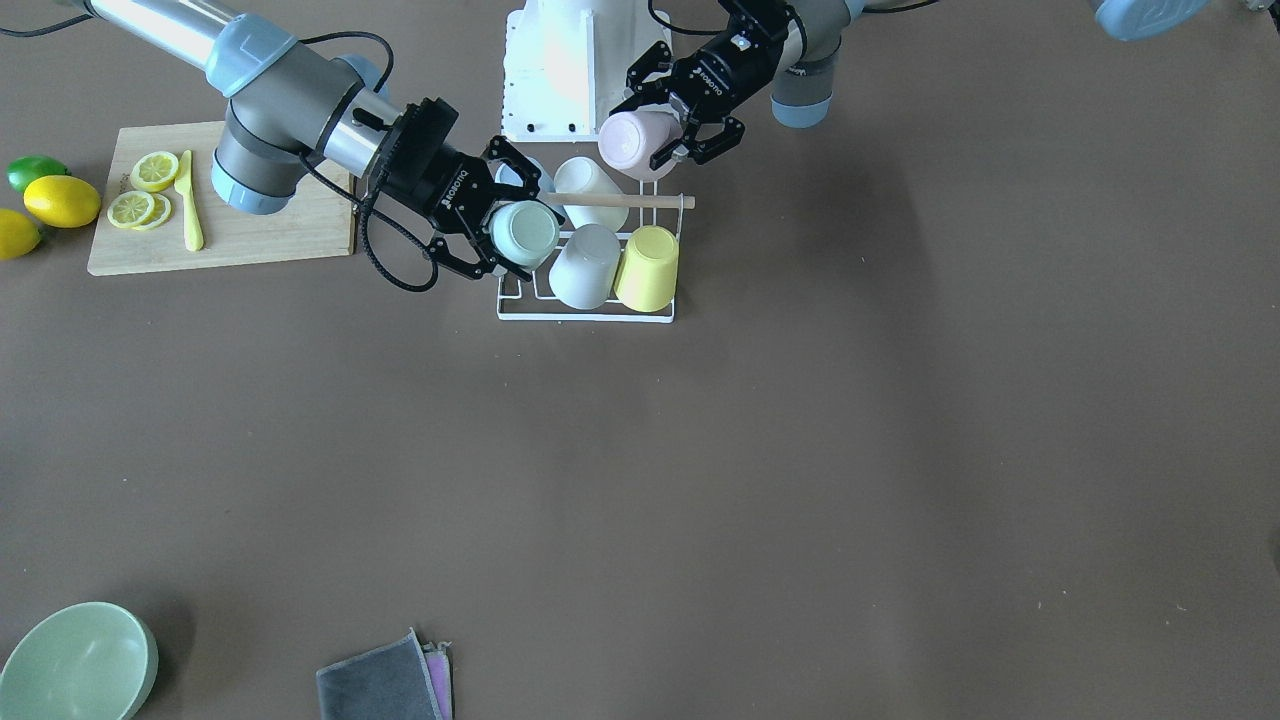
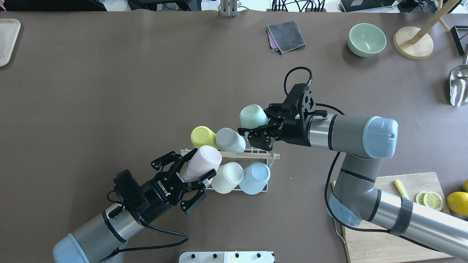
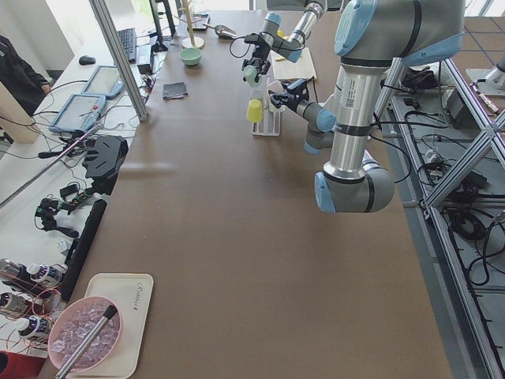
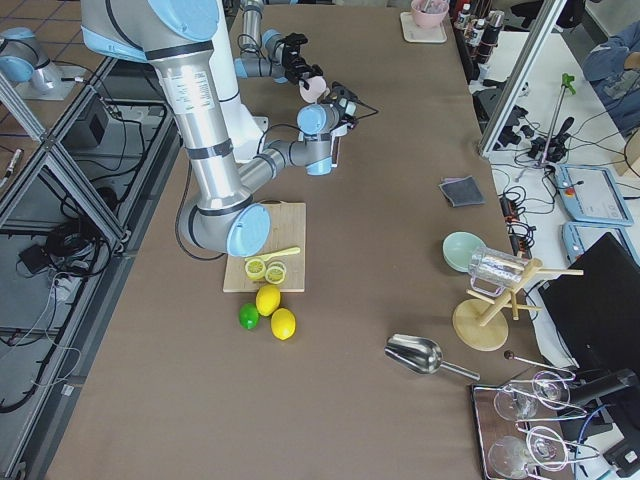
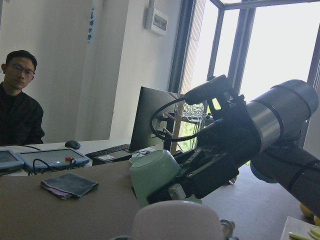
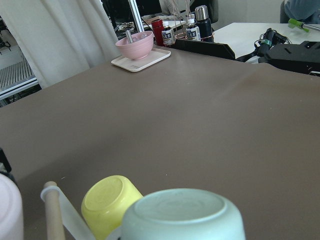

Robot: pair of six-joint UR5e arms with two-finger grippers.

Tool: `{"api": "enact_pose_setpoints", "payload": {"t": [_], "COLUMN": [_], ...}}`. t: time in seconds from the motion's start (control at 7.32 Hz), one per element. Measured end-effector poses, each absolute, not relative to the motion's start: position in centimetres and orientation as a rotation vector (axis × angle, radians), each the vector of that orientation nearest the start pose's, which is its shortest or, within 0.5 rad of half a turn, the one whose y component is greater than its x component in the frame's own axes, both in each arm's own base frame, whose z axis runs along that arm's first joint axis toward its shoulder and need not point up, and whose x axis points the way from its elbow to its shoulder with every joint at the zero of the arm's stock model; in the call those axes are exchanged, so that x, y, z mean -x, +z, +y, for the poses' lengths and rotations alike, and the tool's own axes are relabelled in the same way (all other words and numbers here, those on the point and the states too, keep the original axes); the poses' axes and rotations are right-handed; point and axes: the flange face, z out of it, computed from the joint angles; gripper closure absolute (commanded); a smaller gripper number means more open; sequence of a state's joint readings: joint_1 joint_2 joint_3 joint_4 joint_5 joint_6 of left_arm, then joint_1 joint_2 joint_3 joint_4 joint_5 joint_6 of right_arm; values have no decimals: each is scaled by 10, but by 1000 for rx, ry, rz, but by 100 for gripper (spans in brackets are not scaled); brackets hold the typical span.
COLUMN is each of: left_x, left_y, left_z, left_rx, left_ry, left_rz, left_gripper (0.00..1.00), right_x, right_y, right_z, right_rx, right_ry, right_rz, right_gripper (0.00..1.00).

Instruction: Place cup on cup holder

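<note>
The cup holder (image 2: 268,168), a white wire rack with a wooden rod (image 2: 252,156) across its top, stands mid-table. It carries a yellow cup (image 2: 202,136), a grey cup (image 2: 229,140), a white cup (image 2: 227,178) and a pale blue cup (image 2: 256,178), all upside down. My left gripper (image 2: 199,164) is shut on a pink cup (image 2: 203,160), tilted at the rack's near left corner. My right gripper (image 2: 255,118) is shut on a mint cup (image 2: 252,115), held above the rack's far right corner. In the front view, the pink cup (image 1: 632,138) and the mint cup (image 1: 523,233) show at opposite rack corners (image 1: 585,314).
A cutting board (image 1: 250,225) with lemon slices and a yellow knife lies on my right, with lemons (image 1: 62,200) and a lime beside it. A green bowl (image 2: 366,39), a grey cloth (image 2: 286,35), a wooden stand (image 2: 413,45) and a metal scoop (image 2: 459,86) sit along the far side.
</note>
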State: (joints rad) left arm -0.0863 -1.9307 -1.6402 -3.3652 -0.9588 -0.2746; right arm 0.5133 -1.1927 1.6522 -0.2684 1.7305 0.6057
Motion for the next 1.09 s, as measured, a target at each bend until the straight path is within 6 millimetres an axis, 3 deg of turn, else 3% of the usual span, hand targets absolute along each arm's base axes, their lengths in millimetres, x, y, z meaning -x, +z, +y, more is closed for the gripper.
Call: {"api": "enact_pose_setpoints", "payload": {"t": [0.27, 0.41, 0.96, 1.09], "left_x": [-491, -491, -497, -499], "left_y": [267, 267, 276, 278], "left_z": [-237, -238, -240, -241], "left_rx": [-1571, -1572, -1568, -1566], "left_ry": [38, 37, 53, 57], "left_rz": [1383, 1381, 1360, 1355], "left_gripper": [100, 100, 100, 81], "right_x": [454, 455, 456, 458], "right_y": [267, 266, 269, 271], "right_z": [-390, -389, -382, -381], "right_rx": [-1112, -1116, -1131, -1129], "right_ry": [-465, -461, -449, -449], "right_rz": [-1394, -1396, -1433, -1432], "right_gripper": [100, 1, 0, 0]}}
